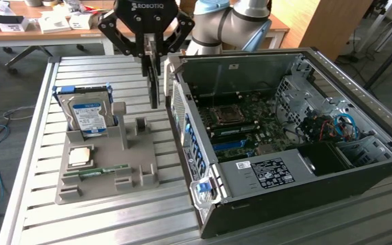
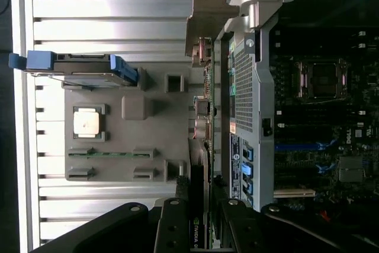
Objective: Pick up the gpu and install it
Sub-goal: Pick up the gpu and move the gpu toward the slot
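Claw [image 1: 152,54] is clamped on your gpu [image 1: 154,84], which hangs edge-down beneath it, with the case [image 1: 298,196] just beside and the tray [image 1: 139,153] on its other side.

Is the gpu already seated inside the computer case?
No: the gpu hangs upright from the gripper, outside the open computer case, above the slatted table.

Slatted metal table [image 1: 80,224], wooden desk [image 1: 39,34] behind (white boxes [image 1: 53,21] on it), grey floor [image 1: 5,92], wooden panel [image 1: 325,20].
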`<state>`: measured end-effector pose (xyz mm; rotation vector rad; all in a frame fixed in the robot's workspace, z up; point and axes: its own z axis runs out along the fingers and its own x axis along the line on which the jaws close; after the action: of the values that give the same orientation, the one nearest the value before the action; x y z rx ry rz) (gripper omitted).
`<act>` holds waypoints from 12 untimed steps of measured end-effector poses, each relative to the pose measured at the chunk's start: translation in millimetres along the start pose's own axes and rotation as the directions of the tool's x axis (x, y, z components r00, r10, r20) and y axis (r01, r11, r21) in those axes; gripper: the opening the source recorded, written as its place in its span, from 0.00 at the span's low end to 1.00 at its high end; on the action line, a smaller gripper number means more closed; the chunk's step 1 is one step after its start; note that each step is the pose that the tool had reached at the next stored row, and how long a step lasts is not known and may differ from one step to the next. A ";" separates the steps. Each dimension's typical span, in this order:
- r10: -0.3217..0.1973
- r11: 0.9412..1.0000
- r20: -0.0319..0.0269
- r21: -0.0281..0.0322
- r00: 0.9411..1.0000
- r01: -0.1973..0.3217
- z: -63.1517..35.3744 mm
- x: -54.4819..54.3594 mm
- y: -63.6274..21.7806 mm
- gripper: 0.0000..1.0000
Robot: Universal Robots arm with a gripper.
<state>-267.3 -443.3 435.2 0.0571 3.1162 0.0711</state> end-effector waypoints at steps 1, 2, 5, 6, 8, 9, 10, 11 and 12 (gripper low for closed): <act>0.000 1.000 0.000 0.000 1.000 0.000 0.1 -2.3 0.1 0.26; 0.000 1.000 0.000 0.000 1.000 0.000 0.1 -4.5 0.2 0.26; 0.000 1.000 0.000 0.000 1.000 0.000 0.3 -11.6 0.4 0.26; 0.000 1.000 0.000 0.000 1.000 0.000 0.3 -14.2 0.5 0.26; 0.000 1.000 0.000 0.000 1.000 0.000 0.5 -19.9 0.7 0.26; 0.000 1.000 0.000 0.000 1.000 0.000 0.6 -22.7 0.8 0.26; 0.000 1.000 0.000 0.000 1.000 0.000 0.6 -25.5 0.9 0.26; 0.000 1.000 0.000 0.000 1.000 0.000 0.7 -28.3 1.0 0.26; 0.000 1.000 0.000 0.000 1.000 0.000 0.8 -31.3 1.1 0.26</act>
<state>-236.0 -443.2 435.1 0.0571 3.1161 0.0712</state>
